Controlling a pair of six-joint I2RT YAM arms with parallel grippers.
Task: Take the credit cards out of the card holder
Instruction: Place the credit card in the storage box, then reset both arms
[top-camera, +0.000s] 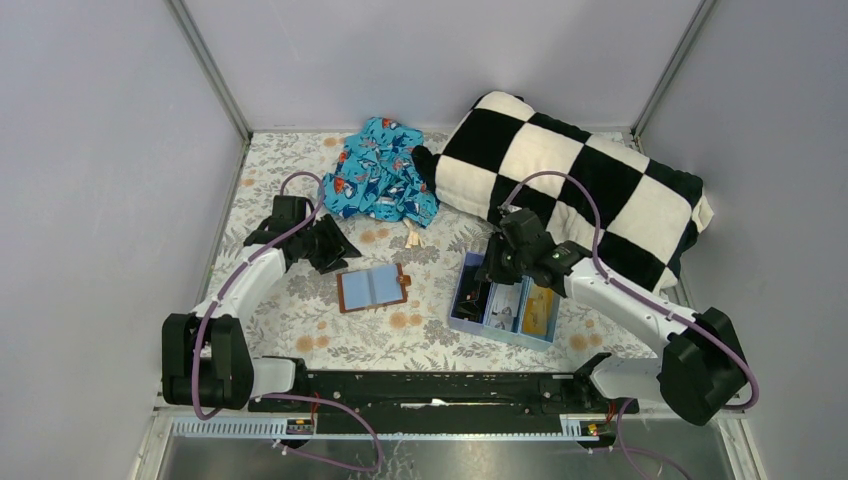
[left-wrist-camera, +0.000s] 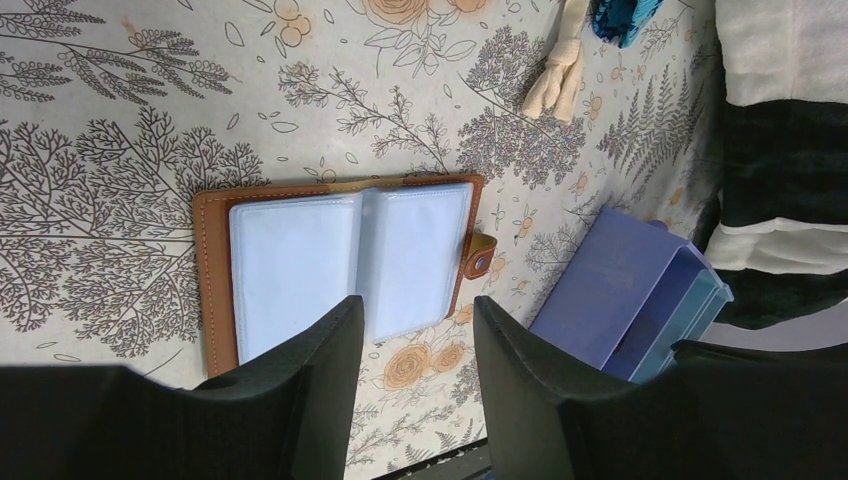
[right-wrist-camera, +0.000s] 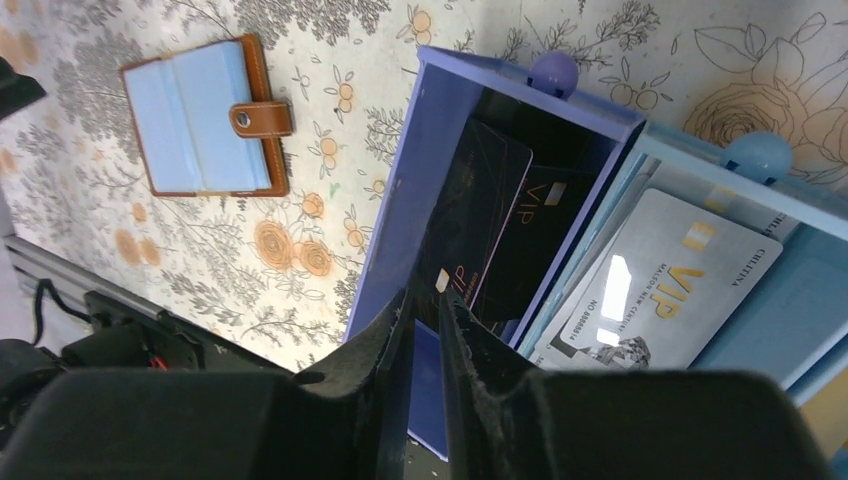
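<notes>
The brown card holder (top-camera: 373, 288) lies open on the floral table, its pale blue sleeves up; it also shows in the left wrist view (left-wrist-camera: 340, 260) and the right wrist view (right-wrist-camera: 205, 118). No card shows in it. My left gripper (top-camera: 333, 247) (left-wrist-camera: 415, 300) is open and empty, hovering by the holder's edge. My right gripper (top-camera: 492, 272) (right-wrist-camera: 425, 298) is over the left compartment of the light blue tray (top-camera: 462, 318) (right-wrist-camera: 400, 200), jaws a narrow gap apart. A dark card (right-wrist-camera: 475, 215) leans there with its lower end at the fingertips, beside a second dark card (right-wrist-camera: 545, 225). An orange-gold card (top-camera: 541, 310) lies in the right compartment.
A silver VIP card (right-wrist-camera: 670, 280) lies in the tray's middle compartment. A black-and-white checkered cushion (top-camera: 570, 190) is at the back right, just behind the tray. A blue patterned cloth (top-camera: 385, 180) lies at the back centre, with a knotted cream cord end by it.
</notes>
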